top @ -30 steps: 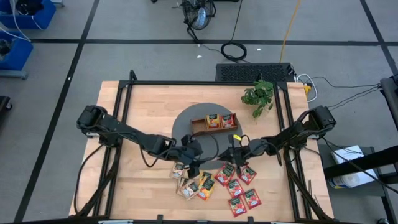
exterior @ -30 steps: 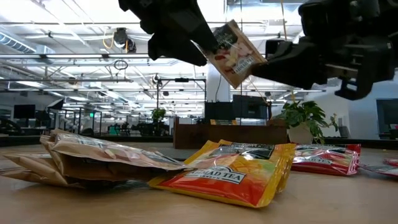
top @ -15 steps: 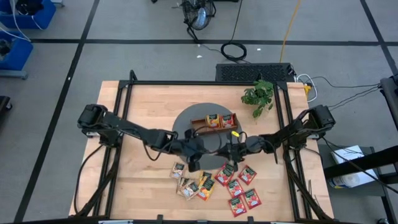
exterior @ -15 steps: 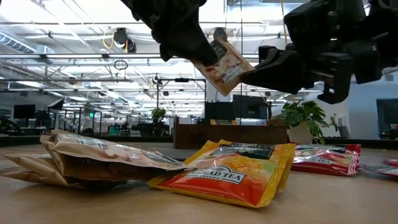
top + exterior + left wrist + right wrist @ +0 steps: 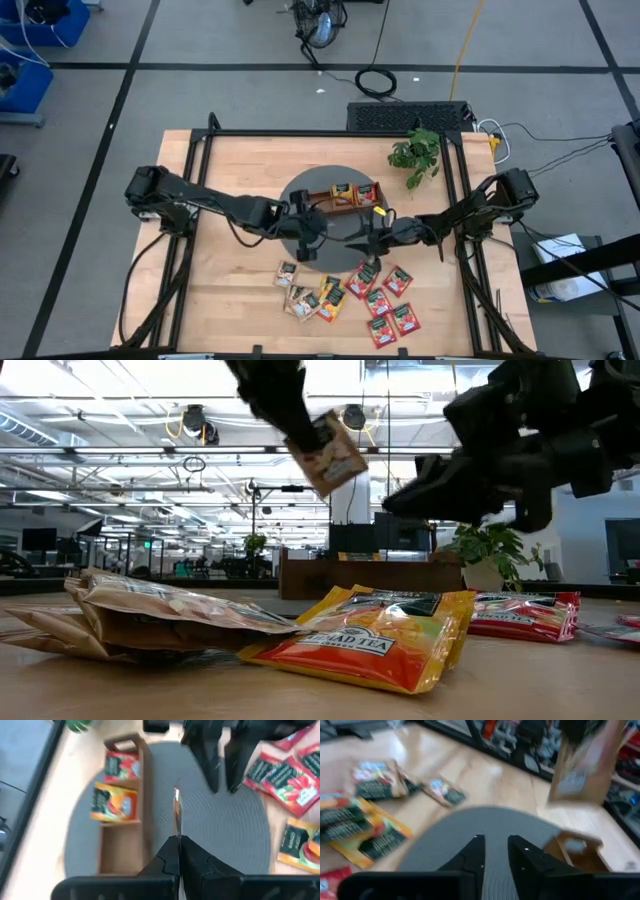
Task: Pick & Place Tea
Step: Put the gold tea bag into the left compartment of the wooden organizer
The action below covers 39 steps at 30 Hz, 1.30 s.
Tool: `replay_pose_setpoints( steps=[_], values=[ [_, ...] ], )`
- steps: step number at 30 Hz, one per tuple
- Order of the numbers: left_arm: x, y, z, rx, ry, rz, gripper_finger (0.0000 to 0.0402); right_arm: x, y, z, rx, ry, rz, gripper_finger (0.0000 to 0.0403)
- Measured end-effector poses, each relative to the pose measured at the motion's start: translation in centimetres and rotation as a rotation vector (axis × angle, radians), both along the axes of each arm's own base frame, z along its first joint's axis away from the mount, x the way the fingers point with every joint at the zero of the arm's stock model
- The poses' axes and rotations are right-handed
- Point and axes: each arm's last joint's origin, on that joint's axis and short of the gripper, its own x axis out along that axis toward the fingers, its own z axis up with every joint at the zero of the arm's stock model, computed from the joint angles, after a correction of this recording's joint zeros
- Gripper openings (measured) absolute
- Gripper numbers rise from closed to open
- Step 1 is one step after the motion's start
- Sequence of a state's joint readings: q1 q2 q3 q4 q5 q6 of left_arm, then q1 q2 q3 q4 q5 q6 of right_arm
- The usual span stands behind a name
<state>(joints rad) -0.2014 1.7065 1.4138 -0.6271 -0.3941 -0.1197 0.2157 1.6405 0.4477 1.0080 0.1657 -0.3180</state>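
My left gripper is shut on a cream tea sachet, which hangs over the grey round mat. In the left wrist view the sachet shows edge-on. My right gripper stands open just beside it, toward the table's right, level and touching nothing; it also shows in the low view. The brown wooden tray stands on the mat's far part, with a red sachet and an orange sachet each lying in a compartment. Several more sachets lie flat on the near table. My left gripper pinches the cream sachet between its two fingers at the upper corner. The fingers slant down from above, coming from the table's left. The sachet hangs tilted below them, lifted clear of the mat, its free end reaching out past the fingertips.
A small potted plant stands at the far right of the table. Black frame rails run along the table's left and right sides. Loose red sachets lie near the mat's edge, and cream and orange ones lie to their left.
The cream sachet has passed from my right gripper to my left. My left gripper took hold of it, then rose and drew toward the far edge, rolling as it went. My right gripper let go and now stands apart from the sachet.
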Motion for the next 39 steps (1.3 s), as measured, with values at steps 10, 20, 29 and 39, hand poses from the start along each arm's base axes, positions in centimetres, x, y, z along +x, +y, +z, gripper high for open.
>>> replay_pose_setpoints(
  steps=[10,20,29,39],
  values=[
    [-0.3,6.7,0.6,-0.015,0.144,0.103,0.0004,-0.9,1.1,-1.6,0.042,0.167,-0.05,0.0105],
    [0.3,11.4,-1.4,-0.106,0.219,0.109,0.0003,-1.3,2.1,-1.8,-0.052,0.185,0.015,0.0075],
    [1.1,12.7,-4.2,-0.161,0.31,0.06,0.0003,-1.2,1.6,-1.5,-0.124,0.142,-0.171,0.0058],
    [1.1,13.7,-4.2,-0.176,0.3,0.06,0.0004,-1.1,1.6,-1.3,-0.142,0.129,-0.164,0.0046]
  ],
)
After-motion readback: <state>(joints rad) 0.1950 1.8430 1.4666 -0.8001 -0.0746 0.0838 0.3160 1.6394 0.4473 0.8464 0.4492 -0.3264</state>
